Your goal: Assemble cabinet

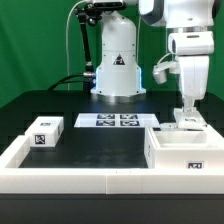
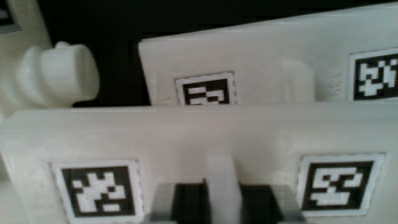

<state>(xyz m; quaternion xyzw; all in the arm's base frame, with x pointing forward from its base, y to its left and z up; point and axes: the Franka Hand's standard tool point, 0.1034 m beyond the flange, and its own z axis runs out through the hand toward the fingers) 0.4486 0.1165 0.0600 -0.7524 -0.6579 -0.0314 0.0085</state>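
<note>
Your gripper (image 1: 188,112) hangs low at the exterior view's right, over a tagged white block (image 1: 186,126). Its jaws are clenched on that block. Just in front, the open-topped cabinet body (image 1: 186,152) sits against the rail (image 1: 80,177), long axis across the view. On the dark tabletop (image 1: 100,146), the marker board (image 1: 110,121) lies centrally. A small block (image 1: 46,132) sits well apart, leftward.

block (image 1: 45,132) on table (image 1: 100,148), exterior view's left | marker board (image 1: 107,121) mid-table, before arm base (image 1: 117,75) | body (image 1: 185,155) at exterior view's right, just behind front rail (image 1: 100,180) | small piece (image 1: 190,126) just behind body | fingers (image 2: 249,203) over that piece
</note>
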